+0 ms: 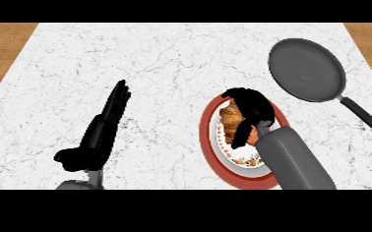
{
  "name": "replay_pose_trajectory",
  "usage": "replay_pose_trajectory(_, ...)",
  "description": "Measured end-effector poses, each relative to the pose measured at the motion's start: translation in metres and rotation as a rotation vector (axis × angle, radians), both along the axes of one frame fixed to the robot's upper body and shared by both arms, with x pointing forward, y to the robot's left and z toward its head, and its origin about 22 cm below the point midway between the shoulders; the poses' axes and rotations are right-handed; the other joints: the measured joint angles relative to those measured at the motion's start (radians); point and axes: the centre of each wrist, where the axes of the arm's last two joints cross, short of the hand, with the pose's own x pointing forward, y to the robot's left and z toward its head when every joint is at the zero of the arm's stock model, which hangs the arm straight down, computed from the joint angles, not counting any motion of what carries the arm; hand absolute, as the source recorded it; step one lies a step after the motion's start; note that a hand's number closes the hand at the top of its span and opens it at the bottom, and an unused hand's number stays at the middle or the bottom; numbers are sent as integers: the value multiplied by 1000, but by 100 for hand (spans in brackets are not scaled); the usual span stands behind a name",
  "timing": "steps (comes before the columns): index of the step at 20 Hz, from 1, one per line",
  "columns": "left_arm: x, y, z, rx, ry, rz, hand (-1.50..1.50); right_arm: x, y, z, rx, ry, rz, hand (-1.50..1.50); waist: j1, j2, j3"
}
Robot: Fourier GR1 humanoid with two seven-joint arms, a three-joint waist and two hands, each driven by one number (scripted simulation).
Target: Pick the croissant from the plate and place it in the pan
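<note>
On the plate (205, 132), the croissant (231, 120) lies under the right hand (253, 107), whose fingers curl round it. Gripped off-centre, it may slip out or drag the plate before reaching the pan (305, 69).

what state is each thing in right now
croissant: on the plate, under the right hand
plate: on the counter, bearing the croissant
pan: empty, upright
right hand: curled round the croissant
left hand: open, resting at left
</note>
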Motion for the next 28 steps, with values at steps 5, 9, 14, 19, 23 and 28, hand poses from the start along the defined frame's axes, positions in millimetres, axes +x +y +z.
replay_pose_trajectory(5, -3, 0, -5, -2, 6, 7, 0, 9, 0, -4, -52, -34, 58, 150, 0, -6, -3)
replay_pose_trajectory(9, 0, -1, -4, -6, 5, 2, 0, 10, -5, -4, -54, -76, 84, 150, 0, -6, -1)
replay_pose_trajectory(14, 5, 0, -6, -9, 1, 5, 0, 4, -8, -3, -53, -158, 89, 150, -2, -2, 1)
replay_pose_trajectory(19, 1, 6, -2, -7, 3, 17, 0, -32, -7, 2, 16, -176, 150, 150, -12, -2, 2)
replay_pose_trajectory(23, 2, 3, 1, -8, 2, 19, 0, -64, -7, 14, 60, -243, 157, 150, -14, 1, 4)
replay_pose_trajectory(28, 1, 8, 0, -7, 7, 21, 0, -76, -16, 56, 102, -448, 100, 150, -18, 1, 5)
